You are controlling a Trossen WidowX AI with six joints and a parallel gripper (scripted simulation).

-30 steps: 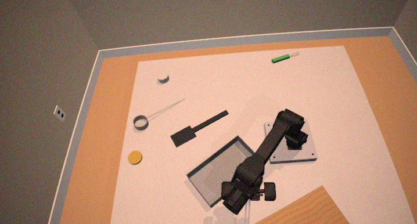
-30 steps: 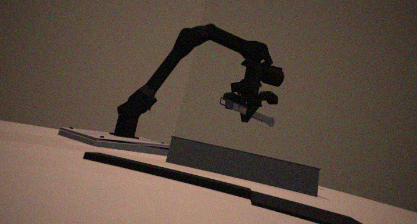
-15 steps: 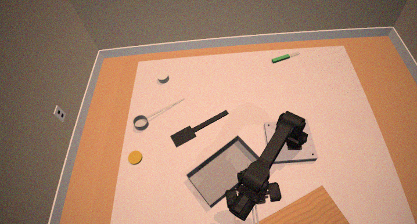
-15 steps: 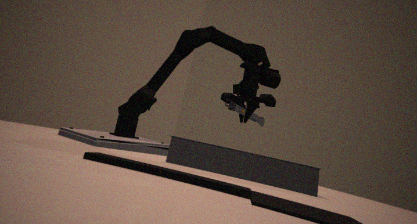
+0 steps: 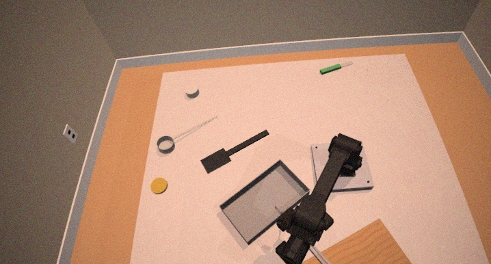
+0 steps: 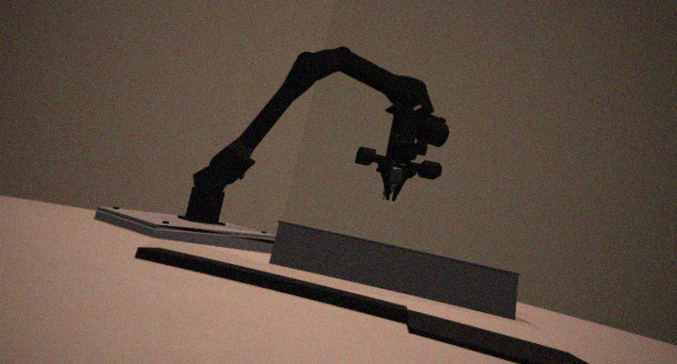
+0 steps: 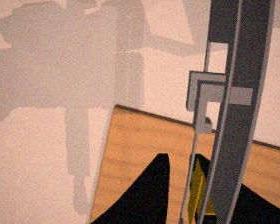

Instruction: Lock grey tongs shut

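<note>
The gripper (image 6: 389, 197) (image 7: 181, 160) points down, shut on the grey tongs (image 5: 318, 254) (image 7: 236, 75). It holds them in the air, beyond the tin's edge. In the wrist view the tongs' long arms run close together, with a bracket-like piece at the hinge end; a yellow part shows by the fingertips. Whether the lock is engaged cannot be told. The roasting tin (image 5: 250, 184) (image 6: 392, 267) holds no tongs. The wooden board (image 5: 370, 243) (image 7: 141, 155) lies below, partly under the fingers in the wrist view. The top view hides the fingertips behind the arm.
A black spatula (image 5: 216, 160) (image 6: 331, 299) lies beside the tin. Farther off are a round ring with a thin handle (image 5: 195, 128), a yellow disc (image 5: 158, 185), a small white cylinder (image 5: 192, 92) and a green-handled tool (image 5: 330, 69). The arm's base plate (image 5: 319, 166) stands near the tin.
</note>
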